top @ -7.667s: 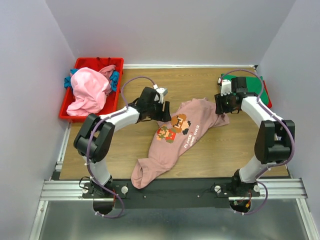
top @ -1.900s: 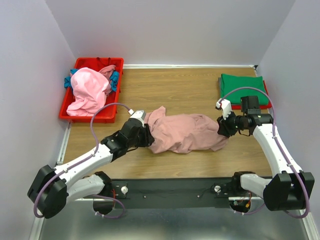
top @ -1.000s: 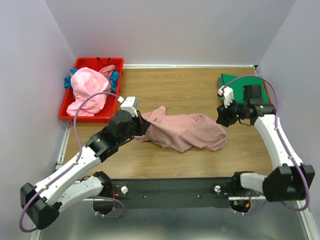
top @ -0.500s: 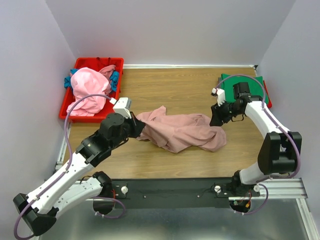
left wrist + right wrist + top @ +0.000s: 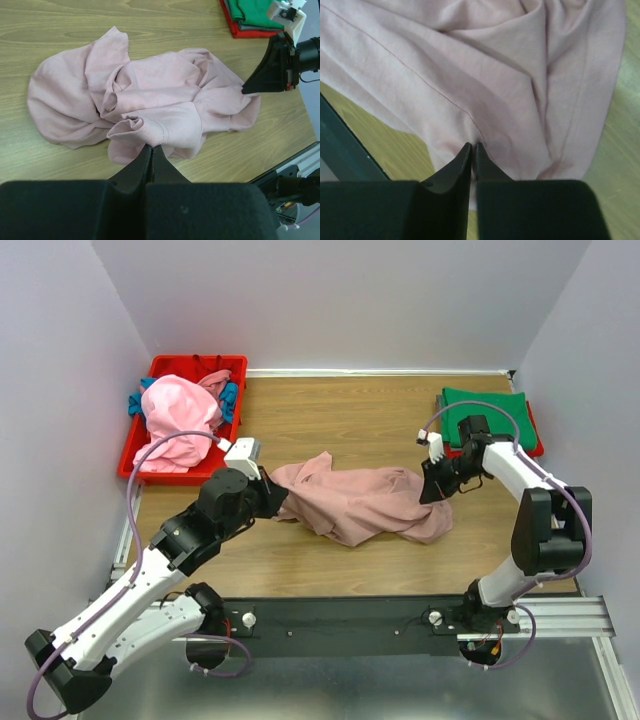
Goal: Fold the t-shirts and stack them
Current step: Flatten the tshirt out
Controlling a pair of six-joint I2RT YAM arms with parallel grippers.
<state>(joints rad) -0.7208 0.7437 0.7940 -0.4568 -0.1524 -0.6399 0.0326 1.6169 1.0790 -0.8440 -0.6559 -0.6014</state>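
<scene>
The dusty-pink t-shirt (image 5: 360, 502) lies crumpled on the wooden table, its print hidden in the folds. My left gripper (image 5: 276, 500) is shut on its left end; in the left wrist view the closed tips (image 5: 151, 146) pinch a ribbed hem of the shirt (image 5: 150, 95). My right gripper (image 5: 428, 492) is down at the shirt's right edge, and in the right wrist view its tips (image 5: 472, 145) are shut on a pucker of the pink cloth (image 5: 495, 75). A folded green t-shirt (image 5: 487, 410) lies on a red one (image 5: 536, 443) at the back right.
A red bin (image 5: 160, 466) at the back left holds a brighter pink t-shirt (image 5: 175, 422) and a blue one (image 5: 232, 396). The walls stand close on both sides. The black base rail (image 5: 340, 620) runs along the near edge.
My right gripper has moved in onto the shirt's right edge and shut on the cloth. The left arm has shut its gripper on the shirt and moved well up.
</scene>
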